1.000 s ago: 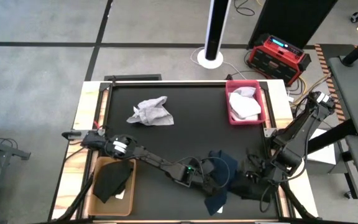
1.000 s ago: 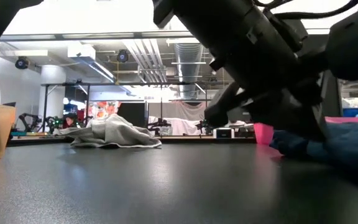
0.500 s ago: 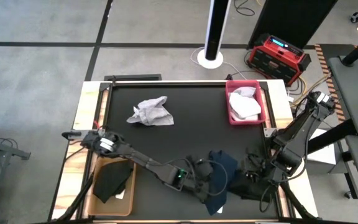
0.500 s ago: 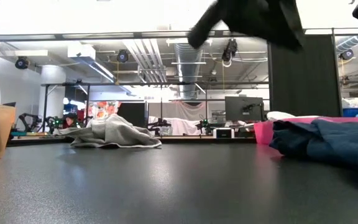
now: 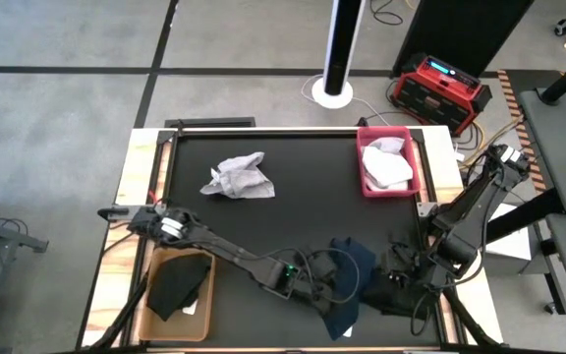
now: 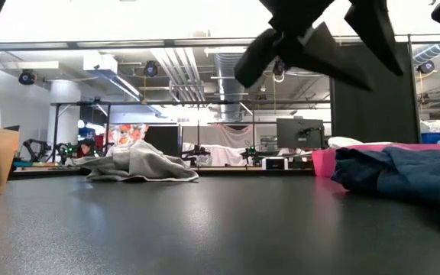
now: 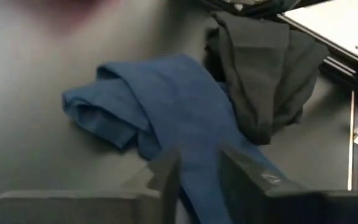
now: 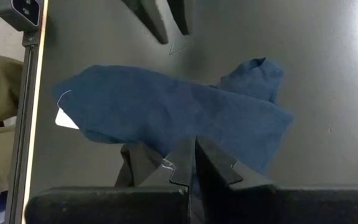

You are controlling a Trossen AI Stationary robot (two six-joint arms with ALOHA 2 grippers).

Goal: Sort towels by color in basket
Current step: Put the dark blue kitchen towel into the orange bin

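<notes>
The navy towel (image 5: pixel 348 267) lies crumpled near the table's near edge, and shows too in the left wrist view (image 7: pixel 166 106) and the low view (image 6: pixel 403 174). A black towel (image 7: pixel 266 74) lies flat beside it, toward the right edge. My left gripper (image 7: pixel 199 155) hangs open above the navy towel's near part, raised off the table (image 6: pixel 319 50). My right gripper (image 8: pixel 195 142) is shut, low by the right edge, pointing at the navy towel (image 8: pixel 166 106). A light grey towel (image 5: pixel 239 177) lies far left. My right gripper's shut fingers show over the navy towel's edge (image 8: pixel 185 134) in its wrist view. Whether they touch it or the black towel beside it, I cannot tell.
A pink basket (image 5: pixel 413 177) at the far right holds white towels (image 5: pixel 386 165). A tan basket (image 5: pixel 155 300) at the near left corner holds a black towel (image 5: pixel 178 285). The middle of the black table (image 5: pixel 303 206) is bare. The right arm is folded at the right edge.
My left gripper has risen from the table beside the navy towel to well above it and shifted a little toward the near edge. The navy towel has stayed on the table.
</notes>
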